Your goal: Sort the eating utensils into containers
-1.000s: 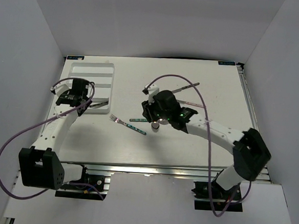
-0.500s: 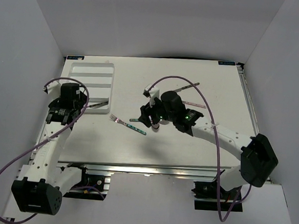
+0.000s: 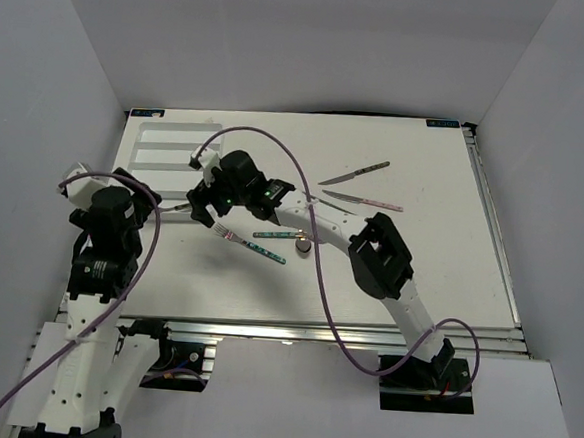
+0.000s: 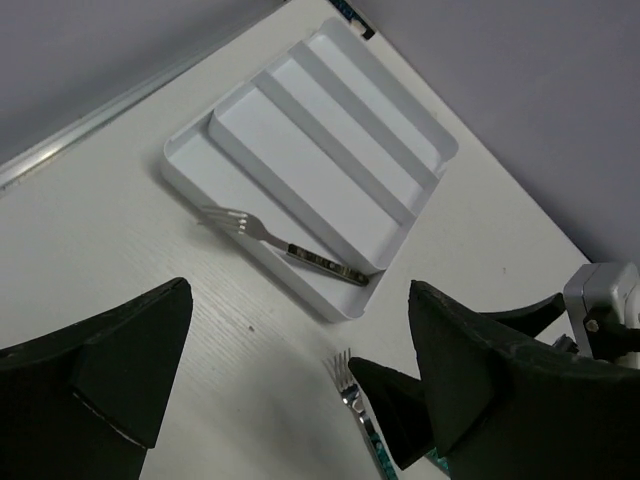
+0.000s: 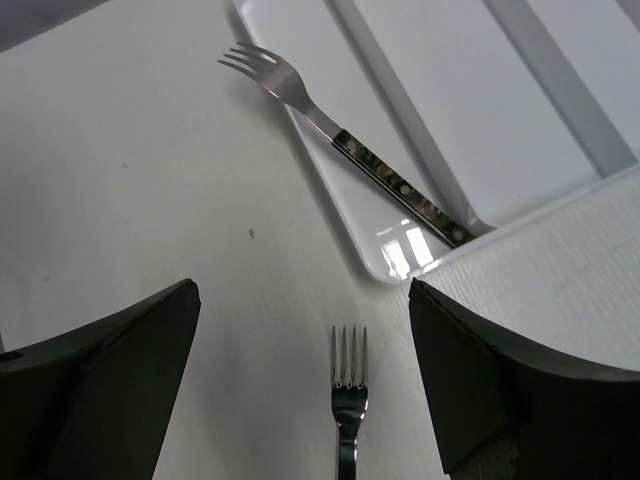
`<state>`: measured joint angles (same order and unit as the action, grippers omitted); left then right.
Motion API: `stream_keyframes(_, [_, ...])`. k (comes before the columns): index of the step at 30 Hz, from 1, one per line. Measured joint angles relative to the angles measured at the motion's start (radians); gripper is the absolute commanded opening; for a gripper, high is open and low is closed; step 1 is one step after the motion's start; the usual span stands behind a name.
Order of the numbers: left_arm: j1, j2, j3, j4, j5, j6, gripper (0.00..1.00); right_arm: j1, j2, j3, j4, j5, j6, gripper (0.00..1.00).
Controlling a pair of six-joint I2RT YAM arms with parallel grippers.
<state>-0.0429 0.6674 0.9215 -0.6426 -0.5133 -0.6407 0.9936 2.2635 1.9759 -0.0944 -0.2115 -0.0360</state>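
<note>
Jaws spread wide and holding nothing, the right gripper hangs over the table just off the near corner of the white tray. Directly under the gap lies a green-handled fork, flat on the tabletop with its tines toward the tray and a strip of bare white surface between the two.

A dark-handled fork straddles the tray's long outer rim. Its handle is tucked into the corner of the nearest slot and its tines stick out over the table.

The left gripper, equally wide open and empty, is held near the table's left edge, looking across open tabletop at the same tray corner. The other slots show only bare floor.

Well apart to the right, a dark-handled knife and a pink-handled knife lie on the open table. Grey walls close in the left, right and far sides.
</note>
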Motion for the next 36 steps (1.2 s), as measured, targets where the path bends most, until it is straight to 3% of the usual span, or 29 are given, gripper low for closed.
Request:
stream_keyframes(2, [0.0,0.036,0.0,-0.031,-0.008,-0.045,0.93,0.006,0.003,-0.023,0.001,0.038,0.028,0.89])
stream_keyframes(3, [0.0,0.063,0.0,-0.049,-0.015,-0.08,0.86,0.006,-0.013,-0.057,0.01,0.059,0.046,0.89])
stream_keyframes(5, [0.0,0.124,0.004,-0.08,-0.03,-0.148,0.8,-0.004,-0.083,-0.193,0.048,0.1,0.081,0.89])
stream_keyframes(8, [0.0,0.264,0.01,-0.122,-0.05,-0.259,0.74,-0.032,-0.254,-0.45,0.061,0.164,0.117,0.9])
stream_keyframes(9, [0.0,0.319,0.011,-0.128,-0.058,-0.298,0.7,-0.04,-0.327,-0.543,0.065,0.183,0.127,0.89])
stream_keyframes(10, [0.0,0.373,0.011,-0.136,-0.066,-0.333,0.57,-0.052,-0.403,-0.633,0.073,0.201,0.135,0.89])
stream_keyframes(14, [0.007,0.523,0.013,-0.147,-0.092,-0.463,0.37,-0.072,-0.672,-0.884,0.099,0.245,0.157,0.89])
stream_keyframes(17, [0.035,0.588,0.013,-0.14,-0.097,-0.537,0.33,-0.069,-0.811,-1.004,0.126,0.247,0.164,0.89])
stream_keyframes(26, [0.206,0.774,-0.08,0.0,-0.014,-0.63,0.0,-0.071,-0.956,-1.157,0.12,0.247,0.166,0.89])
stream_keyframes(36, [0.232,0.868,-0.15,0.197,0.037,-0.642,0.0,-0.071,-0.984,-1.162,0.124,0.246,0.145,0.89])
